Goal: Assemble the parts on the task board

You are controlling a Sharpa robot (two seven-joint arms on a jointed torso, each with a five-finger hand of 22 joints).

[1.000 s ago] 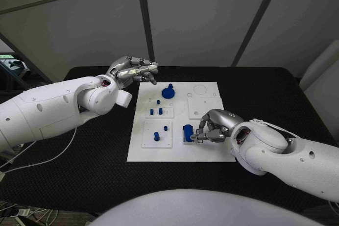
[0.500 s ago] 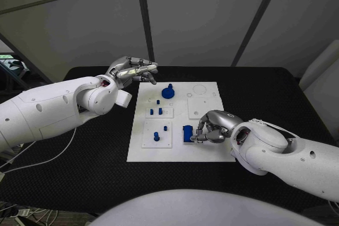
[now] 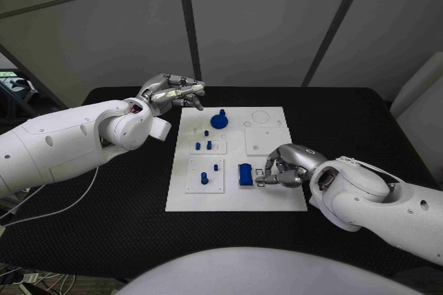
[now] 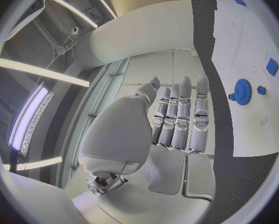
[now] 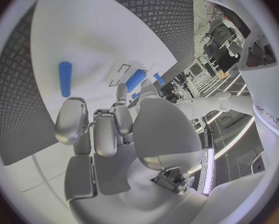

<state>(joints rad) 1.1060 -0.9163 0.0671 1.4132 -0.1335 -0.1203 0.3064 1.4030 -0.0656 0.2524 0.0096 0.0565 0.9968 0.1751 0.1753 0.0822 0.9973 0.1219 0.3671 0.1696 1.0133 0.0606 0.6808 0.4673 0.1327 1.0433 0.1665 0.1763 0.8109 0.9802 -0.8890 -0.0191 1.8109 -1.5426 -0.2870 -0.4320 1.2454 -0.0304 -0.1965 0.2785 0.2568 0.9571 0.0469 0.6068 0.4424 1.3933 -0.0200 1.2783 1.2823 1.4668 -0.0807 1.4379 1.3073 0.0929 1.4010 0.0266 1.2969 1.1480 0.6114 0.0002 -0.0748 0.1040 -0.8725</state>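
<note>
The task board, a white rectangular plate, lies in the middle of the black table, with bare black surface showing on every side of it. Raised white square tiles sit on the plate, one of them at the near left carrying two small blue pegs, another just beyond it carrying two shorter blue pieces. A blue gear with a stem stands toward the far edge of the plate, beside a square tile marked with a round recess. A blue rectangular block stands upright near the plate's near-right quarter. The right hand rests over the right edge of the plate, its fingers curled inward; its fingertips lie just beside the block, and whether they touch it cannot be told. In the right wrist view the same hand shows its fingers drawn together above white board, with a blue peg lying apart from them. The left hand hangs above the table off the plate's far-left corner, holding nothing; the left wrist view shows its fingers straight and pressed side by side, with the gear well apart from them. The plate's near strip and far-right corner stand open.
</note>
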